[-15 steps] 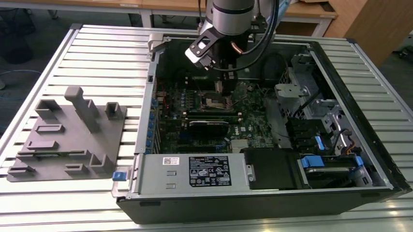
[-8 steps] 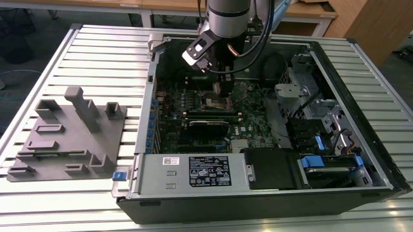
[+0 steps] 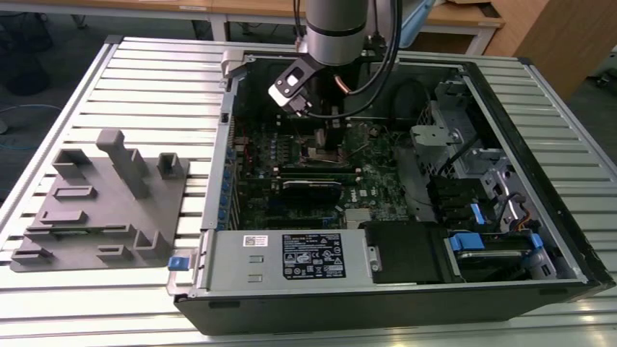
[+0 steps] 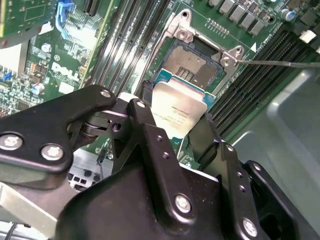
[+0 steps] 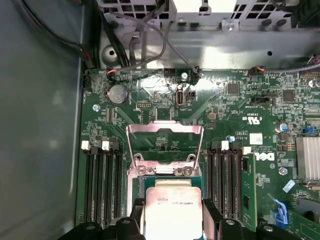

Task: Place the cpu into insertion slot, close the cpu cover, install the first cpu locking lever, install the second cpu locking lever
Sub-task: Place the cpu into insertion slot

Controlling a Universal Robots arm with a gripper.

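Note:
My gripper (image 4: pixel 175 126) is shut on the cpu (image 4: pixel 178 111), a flat square chip with a dull silver top, one black finger on each side edge. Just beyond the chip lies the insertion slot (image 4: pixel 194 64), dark, square and uncovered. In the first wrist view the cpu (image 5: pixel 172 210) hangs over the socket with the cpu cover (image 5: pixel 165 131), a silver frame with a cut-out window, swung open past it. A thin metal locking lever (image 4: pixel 280 62) sticks out sideways, unlatched. In the exterior view the arm reaches down into the open computer case, above the socket (image 3: pixel 323 153).
Long black memory slots (image 5: pixel 102 185) flank the socket on both sides. Black cables (image 3: pixel 386 69) hang beside the arm. A drive cage (image 3: pixel 463 144) fills the case on the exterior view's right, a power supply (image 3: pixel 289 256) sits in front, and a grey fixture (image 3: pixel 97 202) stands outside on the slatted table.

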